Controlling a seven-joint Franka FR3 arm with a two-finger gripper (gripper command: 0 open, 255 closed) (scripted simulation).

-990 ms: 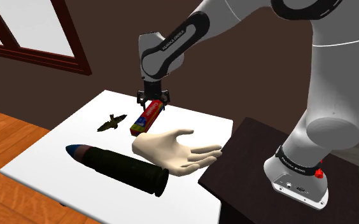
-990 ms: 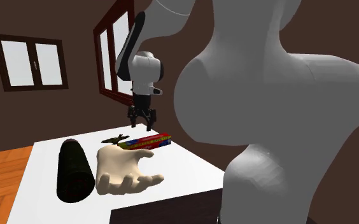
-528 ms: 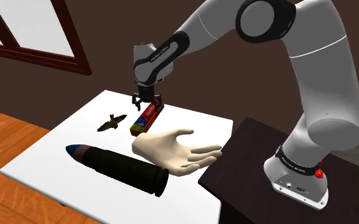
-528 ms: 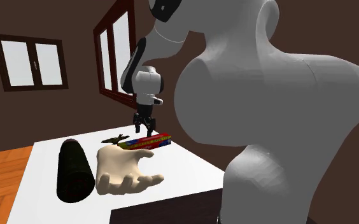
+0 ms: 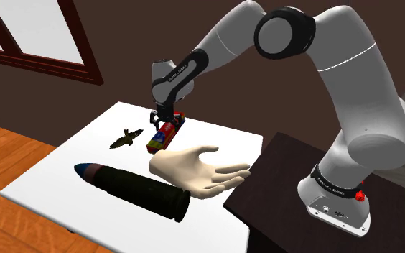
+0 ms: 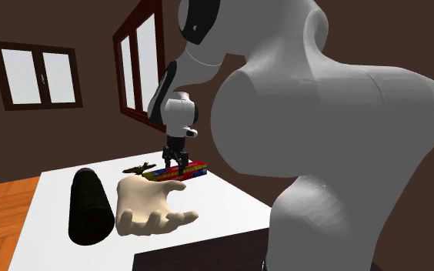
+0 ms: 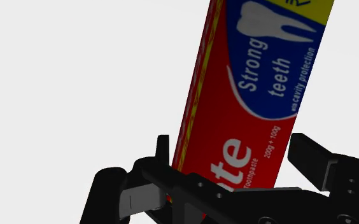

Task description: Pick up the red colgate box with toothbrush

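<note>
The red Colgate box lies flat on the white table, between a small dark figurine and a pale hand model. It shows as a long red, blue and yellow carton in the second exterior view. My black gripper has come straight down over the box's far end. In the wrist view the gripper straddles the box. Its fingers stand apart on either side, close to the carton's long faces, open and not clasping it.
A pale hand model lies just in front of the box. A long dark bullet-shaped cylinder lies near the table's front edge. A small dark winged figurine sits to the shoulder view's left of the box. My dark stand adjoins the table.
The gripper has descended from above the box until its fingers straddle the far end. The arm's upper links have swung over. The box has not moved.
</note>
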